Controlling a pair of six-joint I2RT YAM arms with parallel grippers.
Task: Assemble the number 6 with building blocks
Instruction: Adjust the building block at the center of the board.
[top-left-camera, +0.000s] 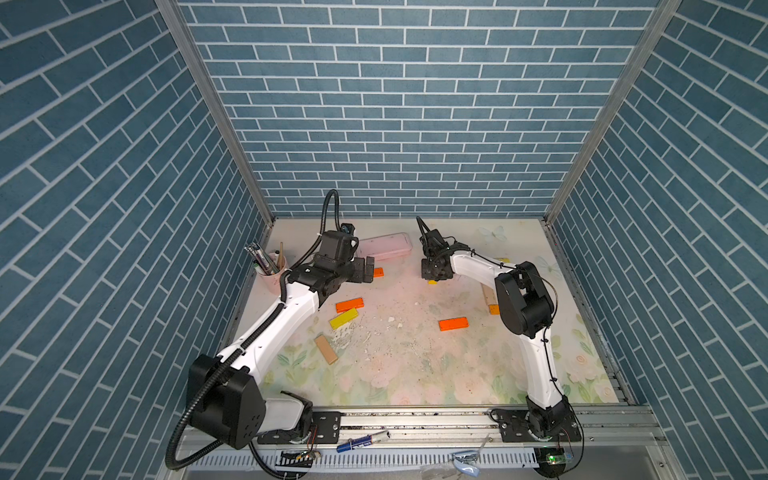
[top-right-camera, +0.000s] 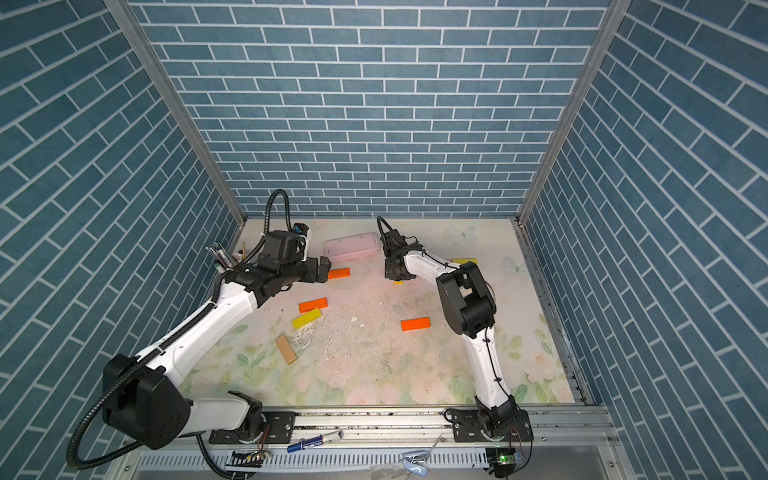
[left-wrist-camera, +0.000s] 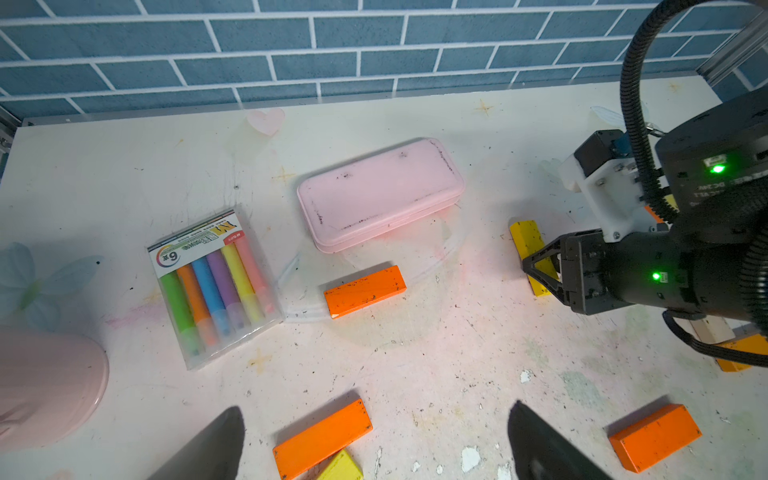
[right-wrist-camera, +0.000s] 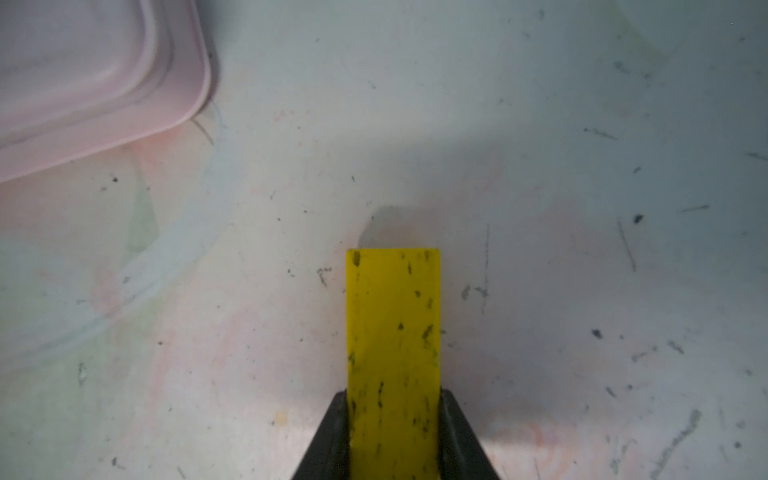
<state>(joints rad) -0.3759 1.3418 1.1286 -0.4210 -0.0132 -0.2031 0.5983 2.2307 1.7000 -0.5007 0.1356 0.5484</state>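
Note:
My right gripper (right-wrist-camera: 393, 432) is shut on a yellow block (right-wrist-camera: 393, 332), its fingers pressed against the block's two long sides. It holds the block low over the table near the pink case; whether the block touches the table I cannot tell. In a top view the right gripper (top-left-camera: 434, 277) points down. My left gripper (left-wrist-camera: 376, 415) is open and holds nothing; it hovers over an orange block (left-wrist-camera: 322, 436) and a yellow block (left-wrist-camera: 343, 467). Another orange block (left-wrist-camera: 365, 291) lies beyond it. Loose blocks on the table: orange (top-left-camera: 349, 305), yellow (top-left-camera: 344, 318), tan (top-left-camera: 325, 349), orange (top-left-camera: 453, 324).
A pink case (top-left-camera: 384, 246) lies at the back centre. A clear chalk pack (left-wrist-camera: 212, 286) and a pink pen cup (top-left-camera: 270, 272) stand at the back left. More blocks (top-left-camera: 493, 308) lie partly hidden under my right arm. Brick-patterned walls enclose three sides.

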